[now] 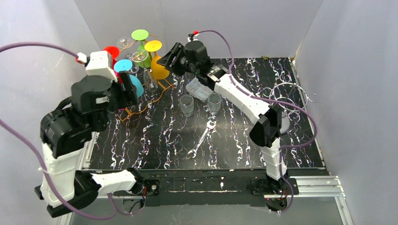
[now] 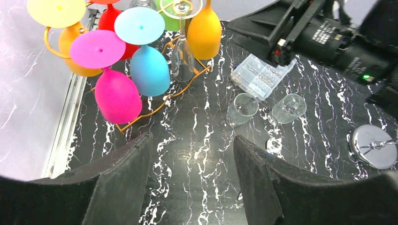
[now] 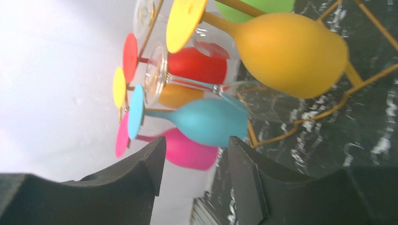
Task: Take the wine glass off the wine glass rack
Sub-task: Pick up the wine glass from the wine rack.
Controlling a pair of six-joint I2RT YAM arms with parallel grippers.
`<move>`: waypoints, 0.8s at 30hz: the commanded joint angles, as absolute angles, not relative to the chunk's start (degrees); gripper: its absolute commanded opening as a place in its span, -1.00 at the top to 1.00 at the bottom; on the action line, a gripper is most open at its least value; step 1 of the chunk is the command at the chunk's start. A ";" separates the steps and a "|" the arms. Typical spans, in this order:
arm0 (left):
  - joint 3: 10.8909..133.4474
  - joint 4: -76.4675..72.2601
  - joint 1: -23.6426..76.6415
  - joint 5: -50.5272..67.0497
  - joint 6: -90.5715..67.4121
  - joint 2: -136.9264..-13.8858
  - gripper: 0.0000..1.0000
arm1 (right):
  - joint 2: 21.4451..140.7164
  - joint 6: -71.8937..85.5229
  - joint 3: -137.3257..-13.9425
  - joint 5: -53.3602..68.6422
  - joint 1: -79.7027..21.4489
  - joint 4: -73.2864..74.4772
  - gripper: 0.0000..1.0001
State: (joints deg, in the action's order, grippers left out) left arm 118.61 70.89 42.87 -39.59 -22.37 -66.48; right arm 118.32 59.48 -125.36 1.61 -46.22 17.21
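Grey walls (image 1: 244, 23) enclose a black, white-veined marble-patterned table (image 1: 234, 140). At its far left corner stands an orange wire wine glass rack (image 2: 157, 103). Stemmed glasses hang from it bowl-down: an orange opaque wine glass (image 3: 291, 54) on the side facing the table's middle, a cyan opaque wine glass (image 3: 206, 122), a pink opaque wine glass (image 2: 117, 96) near the left edge, and a clear wine glass (image 2: 182, 56) among them; red and green ones show behind. None has left the rack. The right gripper (image 3: 196, 145) hovers just beside the orange glass, its jaws parted and nothing between them. The left gripper (image 2: 192, 138) hangs over the left edge, likewise spread and empty. Near the table's centre lie a clear plastic compartment box (image 1: 197, 89), two clear tumblers (image 1: 187, 104) (image 1: 214, 101) and a silver spanner (image 1: 202, 138). A chrome disc base (image 2: 373, 146) sits toward the right edge.
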 commanded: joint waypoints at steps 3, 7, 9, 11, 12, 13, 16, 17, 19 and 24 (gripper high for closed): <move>116.35 72.94 42.95 -42.45 -22.85 -62.33 -0.25 | 123.98 68.31 -131.69 -7.17 -48.66 4.19 -0.15; 115.70 73.32 42.92 -42.45 -22.68 -60.74 -0.26 | 124.25 69.57 -131.20 -10.36 -48.78 1.67 -0.14; 115.37 73.27 42.91 -42.36 -22.68 -60.29 -0.26 | 124.28 69.66 -131.25 -12.12 -48.78 0.69 -0.14; 115.02 73.14 42.90 -42.16 -22.76 -59.98 -0.26 | 124.43 70.38 -131.06 -13.20 -48.78 -0.70 -0.14; 114.77 73.00 42.97 -41.95 -22.76 -59.88 -0.26 | 124.68 70.69 -131.21 -13.78 -48.74 -1.26 -0.14; 114.54 72.88 42.90 -41.77 -22.82 -59.79 -0.27 | 124.91 71.01 -131.41 -14.40 -48.73 -1.44 -0.14; 114.02 72.52 42.91 -41.42 -22.79 -59.60 -0.27 | 126.11 71.98 -132.12 -15.90 -48.69 -1.86 -0.13; 113.95 72.45 42.96 -41.40 -22.77 -59.59 -0.27 | 126.76 72.38 -132.83 -16.25 -48.69 -1.64 -0.13; 113.83 72.36 42.97 -41.60 -22.63 -59.37 -0.28 | 128.08 73.19 -134.33 -16.62 -48.69 -1.25 -0.11; 113.65 71.93 42.94 -42.55 -22.10 -58.89 -0.29 | 131.12 74.54 -138.33 -17.77 -48.69 -0.96 0.03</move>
State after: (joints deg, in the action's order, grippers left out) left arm 113.93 72.47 42.87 -40.42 -22.48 -59.64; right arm 128.81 72.71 -133.21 -14.70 -48.75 1.52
